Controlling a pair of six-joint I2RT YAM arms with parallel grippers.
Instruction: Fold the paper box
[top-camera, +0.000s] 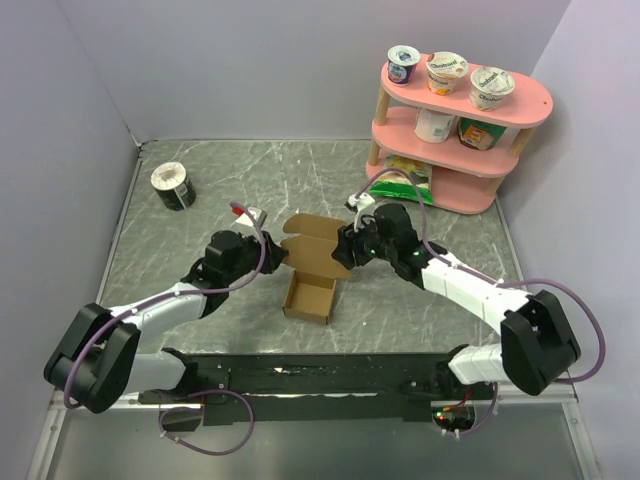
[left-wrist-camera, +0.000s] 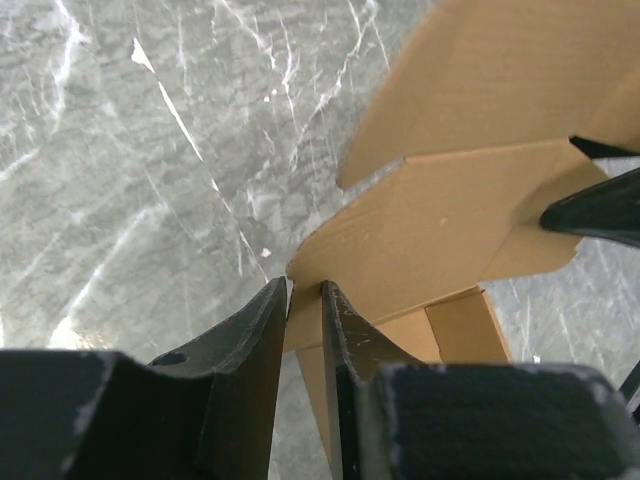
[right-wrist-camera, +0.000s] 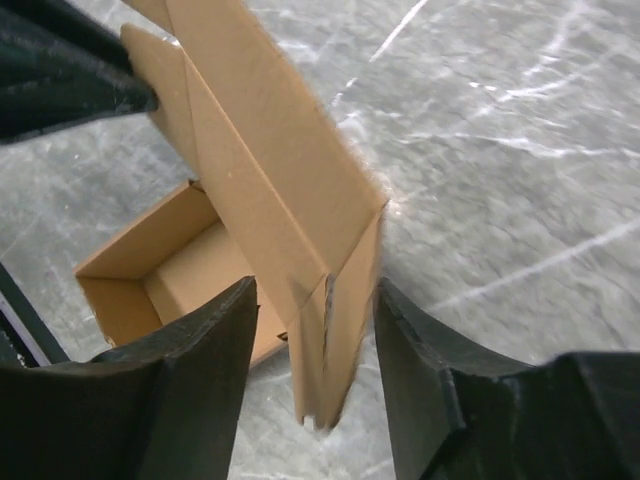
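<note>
Count: two grippers, one box.
- left gripper (left-wrist-camera: 305, 295): jaws nearly together, pinching a flap edge of the plain brown cardboard box (top-camera: 309, 292).
- right gripper (right-wrist-camera: 315, 288): jaws apart, straddling a raised flap.
- Box sits mid grey marbled table (top-camera: 200, 220), tray open. The grippers are at its 10 and 2 o'clock.

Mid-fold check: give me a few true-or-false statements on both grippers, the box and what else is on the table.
The left gripper pinches an edge of the paper box. True.
The right gripper is clamped tight on the box. False: its jaws stand apart, with cardboard between them.
The box is folded shut. False: its top is open.
A black-and-white tub stands at the far left of the table. True.
The pink shelf is bare. False: yogurt cups stand on it.
</note>
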